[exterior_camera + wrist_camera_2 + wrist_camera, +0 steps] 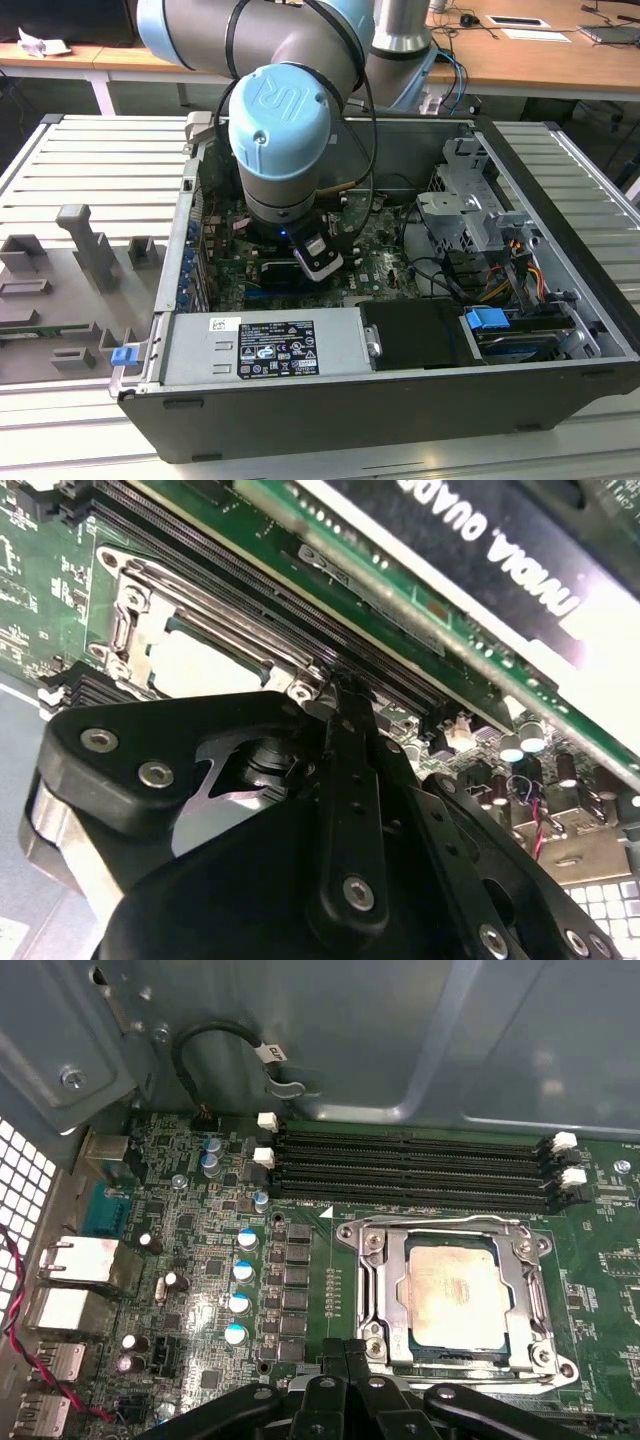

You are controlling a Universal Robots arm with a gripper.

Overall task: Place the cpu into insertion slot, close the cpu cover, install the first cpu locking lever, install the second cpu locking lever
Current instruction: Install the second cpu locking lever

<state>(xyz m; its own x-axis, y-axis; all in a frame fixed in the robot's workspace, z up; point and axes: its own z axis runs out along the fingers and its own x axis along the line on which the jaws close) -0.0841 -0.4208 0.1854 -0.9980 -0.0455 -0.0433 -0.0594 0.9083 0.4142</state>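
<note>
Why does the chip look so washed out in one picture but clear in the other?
In the second wrist view, glare bleaches the cpu nearly white, and the tool looms dark and close. In the first wrist view, light falls evenly, so the cpu and cpu cover read sharply.

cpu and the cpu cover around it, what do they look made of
The cpu top looks like matte metal, pale silver-beige with a soft, even sheen. The cpu cover looks like thin stamped steel, brighter silver-grey with glinting edges and bent tabs. Both are judged from colour and shine only.

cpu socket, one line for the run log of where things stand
cpu: seated in socket | cover: down over it | gripper: at socket edge
</note>
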